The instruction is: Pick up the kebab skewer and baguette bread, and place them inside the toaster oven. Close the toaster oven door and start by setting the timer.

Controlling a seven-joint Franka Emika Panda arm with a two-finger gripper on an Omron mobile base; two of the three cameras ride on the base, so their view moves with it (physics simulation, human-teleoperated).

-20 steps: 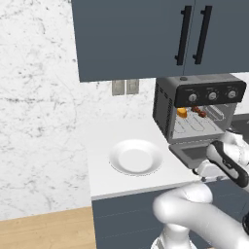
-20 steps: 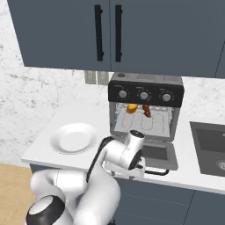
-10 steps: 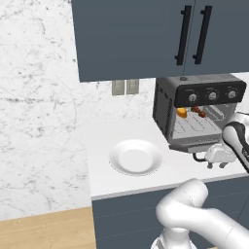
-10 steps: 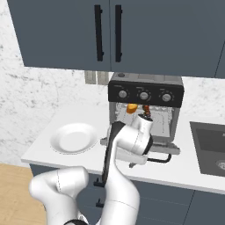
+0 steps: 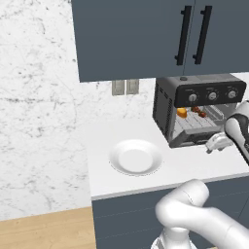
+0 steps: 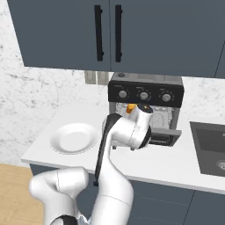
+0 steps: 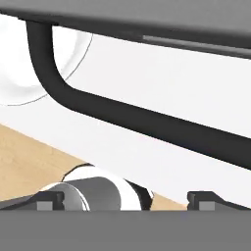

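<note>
I had the two-finger gripper [image 7: 125, 198] spread wide under the dark grey drop-down door's thin black bar handle [image 7: 147, 122]; a glancing push risked it slipping off.

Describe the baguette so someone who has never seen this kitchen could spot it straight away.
Find the dark grey toaster oven on the white counter, under the wall cabinets. Its door is lowered, and on the wire rack inside lie two small things. The baguette is the golden-orange one at the left in the left base view, while the skewer beside it is dark reddish-brown.
</note>
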